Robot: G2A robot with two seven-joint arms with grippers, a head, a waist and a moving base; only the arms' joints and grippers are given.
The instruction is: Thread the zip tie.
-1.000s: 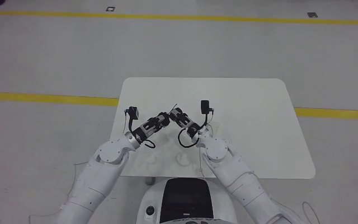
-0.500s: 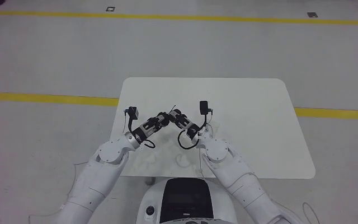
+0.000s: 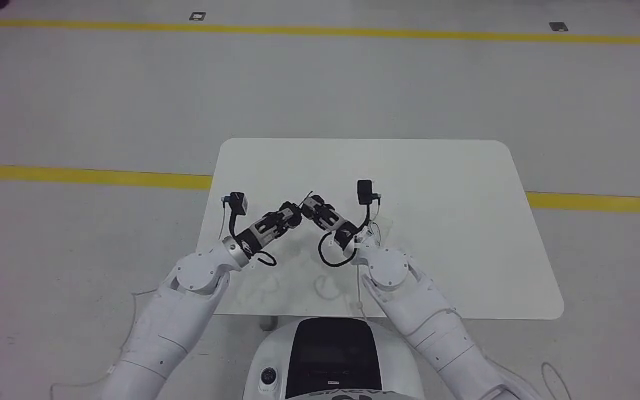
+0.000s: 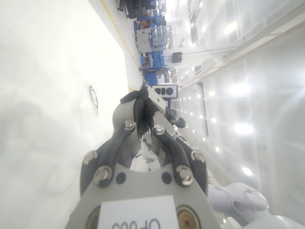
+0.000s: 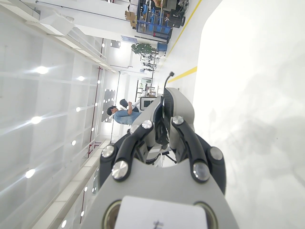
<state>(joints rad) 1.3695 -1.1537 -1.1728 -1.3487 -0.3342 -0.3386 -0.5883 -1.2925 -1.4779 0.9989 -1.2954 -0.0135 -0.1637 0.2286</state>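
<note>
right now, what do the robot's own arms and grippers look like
The glossy white, round-shelled left arm and right arm carry looped black cables. The left gripper and right gripper share grey base plates, black linkage bars with silver rivets, pale grey fingers, black pads, white labels.

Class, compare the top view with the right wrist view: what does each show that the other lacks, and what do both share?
Top view alone: both arms, left gripper close beside right gripper above the white table. Right wrist view alone: people and ceiling lights. Both: the right gripper, the black zip tie's end poking past its jaws, and the table.
</note>
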